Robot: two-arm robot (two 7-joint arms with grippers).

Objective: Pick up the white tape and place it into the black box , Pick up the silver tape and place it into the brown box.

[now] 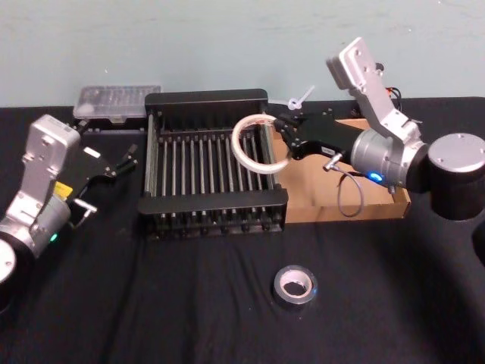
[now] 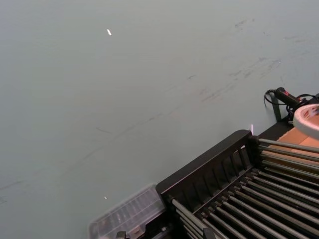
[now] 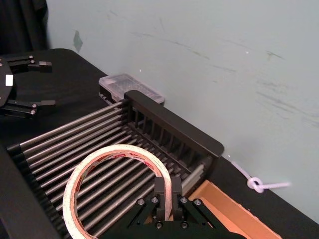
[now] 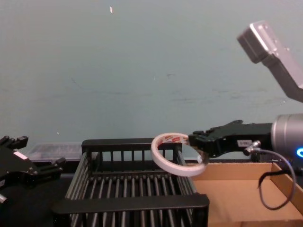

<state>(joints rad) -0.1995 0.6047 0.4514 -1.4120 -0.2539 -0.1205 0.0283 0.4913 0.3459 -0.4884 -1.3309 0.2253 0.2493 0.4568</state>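
Observation:
My right gripper (image 1: pixel 279 127) is shut on the rim of the white tape (image 1: pixel 236 148), a thin white ring with red print inside. It holds the ring tilted in the air above the right part of the black box (image 1: pixel 204 97), a slatted crate. The right wrist view shows the white tape (image 3: pixel 117 148) clamped in the gripper (image 3: pixel 167 191) over the crate bars. The silver tape (image 1: pixel 282 294) lies flat on the black cloth in front of the crate. The brown box (image 1: pixel 364 208) stands right of the crate, under my right arm. My left gripper (image 1: pixel 125 161) rests open at the crate's left.
A clear plastic case (image 1: pixel 117 100) lies behind the crate's left corner. A white knotted cord (image 3: pixel 256 185) lies by the wall behind the brown box. The teal wall is close behind. Black cloth covers the table around the silver tape.

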